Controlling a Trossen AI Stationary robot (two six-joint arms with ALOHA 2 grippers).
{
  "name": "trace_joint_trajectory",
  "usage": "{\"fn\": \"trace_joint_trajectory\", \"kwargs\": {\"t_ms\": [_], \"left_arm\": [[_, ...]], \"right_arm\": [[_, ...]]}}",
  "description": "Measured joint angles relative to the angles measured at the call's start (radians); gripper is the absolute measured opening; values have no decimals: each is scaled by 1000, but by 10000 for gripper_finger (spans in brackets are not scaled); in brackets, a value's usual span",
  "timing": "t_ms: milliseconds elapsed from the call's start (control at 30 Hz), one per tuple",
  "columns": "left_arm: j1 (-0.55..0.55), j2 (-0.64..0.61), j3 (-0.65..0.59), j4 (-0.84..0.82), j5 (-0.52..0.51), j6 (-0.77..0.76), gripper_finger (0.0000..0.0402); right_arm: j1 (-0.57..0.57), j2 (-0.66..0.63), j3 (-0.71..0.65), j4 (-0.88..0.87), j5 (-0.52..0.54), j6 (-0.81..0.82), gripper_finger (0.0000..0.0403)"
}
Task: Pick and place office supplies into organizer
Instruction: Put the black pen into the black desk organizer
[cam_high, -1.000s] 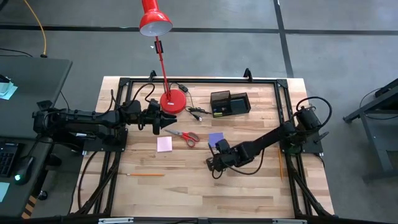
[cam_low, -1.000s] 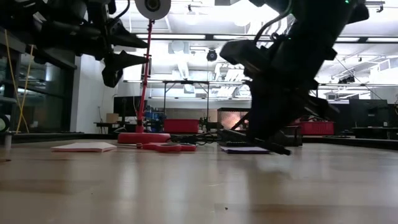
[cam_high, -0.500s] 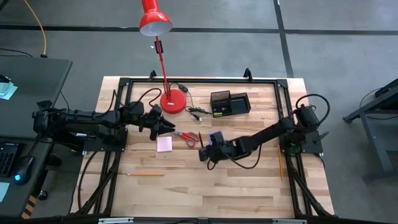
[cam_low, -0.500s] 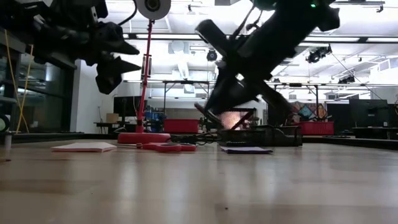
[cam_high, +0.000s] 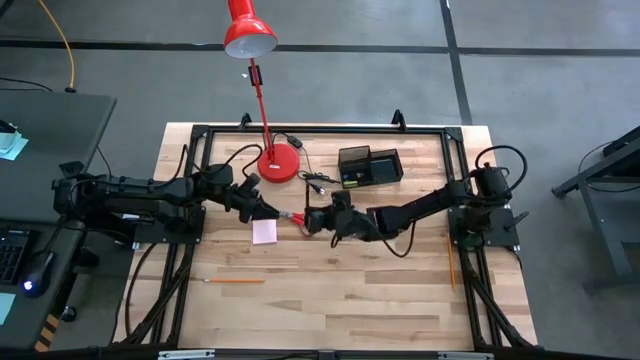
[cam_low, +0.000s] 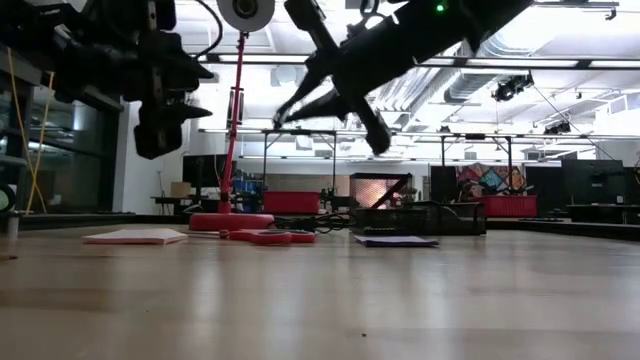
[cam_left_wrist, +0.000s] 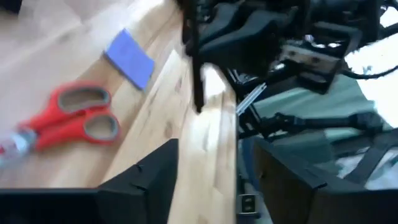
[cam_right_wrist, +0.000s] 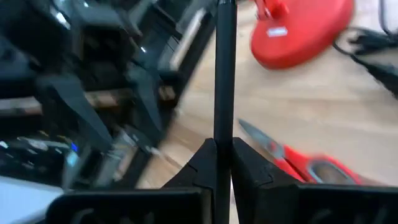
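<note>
The right claw (cam_high: 312, 219) is pressed together on a black pen (cam_right_wrist: 224, 81), which juts straight out between its fingers in the right wrist view. In the high view this claw sits at the middle of the frame, directly over the red-handled scissors (cam_high: 296, 217), so that only part of them shows. The left claw (cam_high: 268, 210) is just to the left of it, its fingers spread wide with nothing between them, and lies over the upper edge of the pink sticky-note pad (cam_high: 264, 232). In the low view both claws hang well above the desk (cam_high: 330, 300).

The purple sticky-note pad (cam_left_wrist: 129, 58) is hidden under the right arm in the high view; the left wrist view shows it flat on the wood beyond the scissors' handles. The black organizer (cam_high: 369, 166) stands above and to the right of the right claw, near the desk's upper edge. An orange pencil (cam_high: 235, 281) lies at lower left, well apart from both claws. A second pencil (cam_high: 451, 258) lies along the right frame rail. The red desk lamp's base (cam_high: 279, 163) sits above the left claw.
</note>
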Motion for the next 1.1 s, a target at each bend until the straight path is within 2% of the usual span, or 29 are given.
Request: {"fn": "trace_joint_trajectory", "kwargs": {"t_ms": [133, 233, 500, 800, 1100], "left_arm": [[0, 0, 0, 48, -1, -50, 226], [0, 0, 0, 69, -37, -63, 230], [0, 0, 0, 72, -127, -31, 202], [0, 5, 0, 101, -146, -38, 184], [-2, 100, 1, 239, -161, -68, 182]], "right_arm": [[-26, 0, 0, 98, 2, -40, 11], [-44, 0, 0, 168, 3, -71, 11], [-64, 0, 0, 222, -1, -94, 11], [-70, 0, 0, 224, -1, -96, 11], [-89, 0, 0, 224, -6, -96, 11]]}}
